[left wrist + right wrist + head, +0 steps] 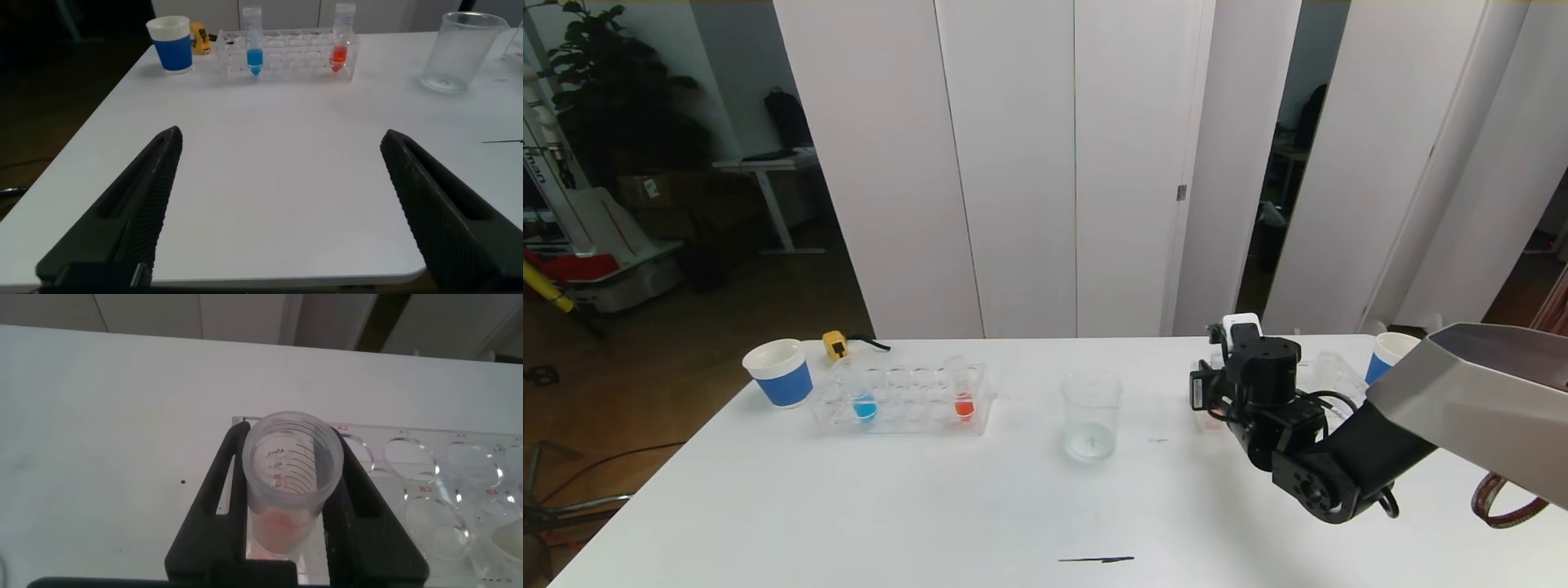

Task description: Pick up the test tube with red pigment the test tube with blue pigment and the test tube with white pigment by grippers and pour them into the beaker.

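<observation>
One light, slippery, breakable test tube [292, 469] with pinkish pigment sits clamped below its rim in the right gripper [294, 498] at the rack [425, 469] near the bench's right edge; left gripper [278, 204] gapes idle.

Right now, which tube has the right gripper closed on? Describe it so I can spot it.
Find the clear rack on the table's right side. The right gripper is shut on the tube standing at that rack's corner; unlike the neighbouring holes, it holds pale pinkish-red liquid.

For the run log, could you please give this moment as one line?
right gripper: shut on pinkish tube in right rack | left gripper: open, idle | beaker: untouched
</observation>
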Available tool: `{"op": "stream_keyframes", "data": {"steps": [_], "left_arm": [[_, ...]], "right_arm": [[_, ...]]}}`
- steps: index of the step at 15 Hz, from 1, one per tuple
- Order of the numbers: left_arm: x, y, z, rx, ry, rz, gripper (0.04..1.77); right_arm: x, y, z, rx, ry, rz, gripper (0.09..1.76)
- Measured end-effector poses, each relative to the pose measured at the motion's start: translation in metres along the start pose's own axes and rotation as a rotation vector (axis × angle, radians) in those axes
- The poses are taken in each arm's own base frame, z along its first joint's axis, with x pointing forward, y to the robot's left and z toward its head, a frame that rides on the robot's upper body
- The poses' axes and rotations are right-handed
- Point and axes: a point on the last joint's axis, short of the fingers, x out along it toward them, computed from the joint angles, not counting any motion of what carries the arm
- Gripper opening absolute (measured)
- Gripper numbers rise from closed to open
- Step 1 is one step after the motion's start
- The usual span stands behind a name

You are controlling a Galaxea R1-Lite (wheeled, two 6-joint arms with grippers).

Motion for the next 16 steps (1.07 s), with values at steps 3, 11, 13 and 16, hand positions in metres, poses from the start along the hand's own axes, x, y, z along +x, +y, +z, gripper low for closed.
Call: {"op": "stream_keyframes", "data": {"steps": [3, 11, 13, 16], "left_arm": [[0.000, 0.000, 0.000, 0.000, -0.001, 0.000, 1.73], [0.000, 0.000, 0.000, 0.000, -0.001, 0.000, 1.73], [0.000, 0.000, 0.000, 0.000, -0.001, 0.000, 1.73], [0.000, 0.000, 0.000, 0.000, 0.000, 0.000, 1.73]], "right_arm": [[-0.003, -0.001, 0.007, 0.008, -0.015, 0.002, 0.59], [-0.014, -0.016, 0.038, 0.025, -0.049, 0.023, 0.59], [-0.018, -0.019, 0.053, 0.025, -0.043, 0.051, 0.59], [-0.017, -0.025, 0.078, 0.029, -0.050, 0.175, 0.59]]}}
